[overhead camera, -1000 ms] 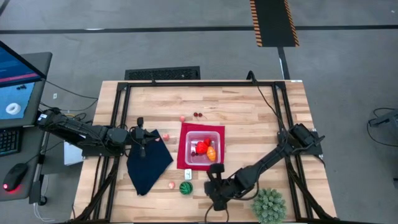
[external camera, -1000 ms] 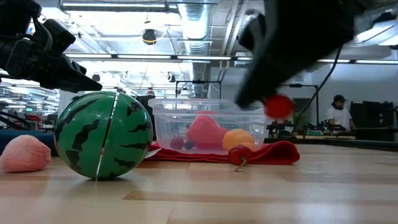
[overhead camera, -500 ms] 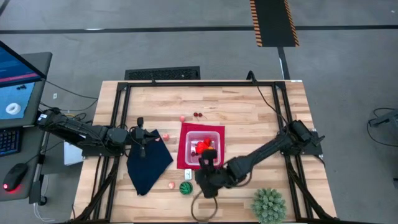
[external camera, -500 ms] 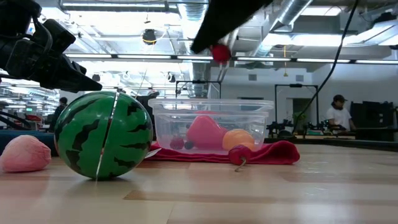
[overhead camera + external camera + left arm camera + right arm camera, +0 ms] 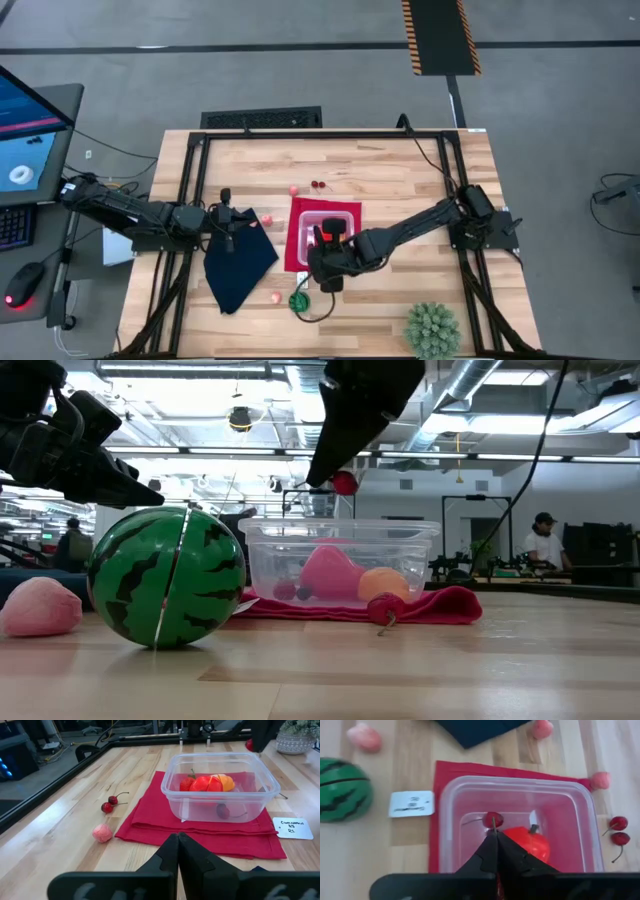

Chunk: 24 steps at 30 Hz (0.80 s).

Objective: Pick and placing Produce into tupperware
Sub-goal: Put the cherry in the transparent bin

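The clear tupperware (image 5: 345, 218) stands on a red mat (image 5: 295, 262) and holds a red piece, an orange piece and a dark cherry (image 5: 222, 811). My right gripper (image 5: 322, 245) hangs above the tupperware's near side, shut on a small red cherry (image 5: 345, 483). A watermelon ball (image 5: 299, 301) and a pink piece (image 5: 275, 297) lie near the front edge. Two cherries (image 5: 318, 184) and two more pink pieces (image 5: 293, 189) (image 5: 267, 219) lie farther back. My left gripper (image 5: 228, 225) is shut above the navy cloth (image 5: 238, 262), holding nothing. My right gripper pinches the cherry's thin stem (image 5: 493, 827) between its two fingertips (image 5: 488, 844). The fingers slant down from the table's near right. The cherry (image 5: 493, 819) hangs just behind the fingertips, lifted clear above the tupperware's rim (image 5: 340, 525).
A spiky green plant ball (image 5: 433, 330) sits at the near right corner. A white label (image 5: 411, 803) lies beside the mat. Another red piece with a stem (image 5: 385, 608) rests on the table by the mat's near edge. Black frame rails (image 5: 185, 200) run along the table's sides.
My right gripper has risen and travelled from the near edge, right of the watermelon ball, toward the far edge and the left, ending over the tupperware. It stayed shut, and the cherry came with it, clear of the table.
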### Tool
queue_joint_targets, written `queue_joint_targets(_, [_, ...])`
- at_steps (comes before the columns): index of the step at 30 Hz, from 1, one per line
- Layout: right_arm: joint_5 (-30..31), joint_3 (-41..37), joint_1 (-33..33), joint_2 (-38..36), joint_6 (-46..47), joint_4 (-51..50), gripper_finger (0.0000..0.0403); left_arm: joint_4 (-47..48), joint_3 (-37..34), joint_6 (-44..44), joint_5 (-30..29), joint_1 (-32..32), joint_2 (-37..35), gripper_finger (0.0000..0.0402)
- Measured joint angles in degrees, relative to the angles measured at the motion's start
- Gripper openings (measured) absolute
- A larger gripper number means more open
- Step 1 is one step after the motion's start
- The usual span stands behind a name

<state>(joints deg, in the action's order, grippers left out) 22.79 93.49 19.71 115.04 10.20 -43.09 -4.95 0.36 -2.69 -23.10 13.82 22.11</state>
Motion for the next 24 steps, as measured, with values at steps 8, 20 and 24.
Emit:
queue_joint_targets(8, [-6.2,-0.1,-6.3,0.5,2.1,-0.8,0.0020,0.0,0.0,0.0,0.0,0.0,0.0,0.0000])
queue_joint_targets(20, [-11.5,-2.8,-7.6,0.5,6.5,-3.9,0.0114,0.0,0.0,0.0,0.0,0.0,0.0,0.0000])
queue_joint_targets(24, [-11.2,-2.7,-6.0,0.1,6.5,-3.9,0.0121,0.0,0.0,0.0,0.0,0.0,0.0,0.0000])
